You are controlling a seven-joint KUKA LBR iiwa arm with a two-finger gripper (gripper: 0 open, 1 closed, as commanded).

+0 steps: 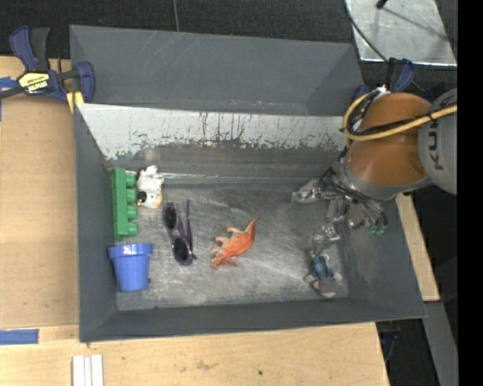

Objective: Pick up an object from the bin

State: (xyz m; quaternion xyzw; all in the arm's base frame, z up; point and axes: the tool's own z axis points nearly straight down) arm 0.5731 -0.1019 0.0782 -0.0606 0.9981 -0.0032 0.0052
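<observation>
We judge the pick not yet done: nothing we can make out is lifted. The hand [324,273] hangs low at the right end of the bin [225,71], near the front wall; we cannot tell whether it is spread or pressed together. The nearest plain candidate, an orange toy lizard [235,244], lies on the floor well apart to its left. Beyond are purple sunglasses [179,233], a blue cup [130,267] and a green block [125,203].
</observation>
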